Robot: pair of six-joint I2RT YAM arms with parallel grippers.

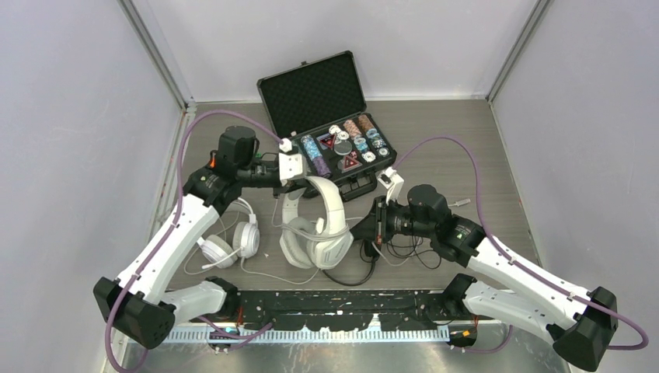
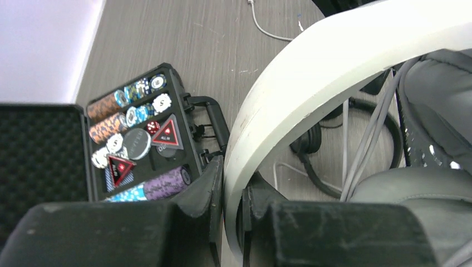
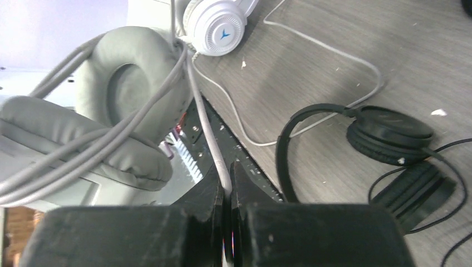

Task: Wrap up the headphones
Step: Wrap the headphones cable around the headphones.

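The bulky white-grey headphones [image 1: 315, 229] stand mid-table, held up by their headband. My left gripper [image 1: 303, 179] is shut on that white headband [image 2: 311, 72], jaws [image 2: 234, 192] pressing it from both sides. Its grey cord [image 3: 206, 130] runs in several turns around the grey ear cups [image 3: 131, 83]. My right gripper [image 1: 371, 225] is shut on that cord, which is pinched between the fingertips [image 3: 227, 178]. The white round-cup pair [image 1: 233, 241] lies to the left, a cup [image 3: 217, 22] showing. The slim black on-ear pair [image 3: 389, 133] lies under my right arm [image 1: 392, 247].
An open black case [image 1: 315, 93] of poker chips [image 2: 139, 144] sits at the back, just behind the left gripper. Loose white and black cords [image 1: 272, 273] trail on the table. A black rail [image 1: 342, 299] runs along the near edge.
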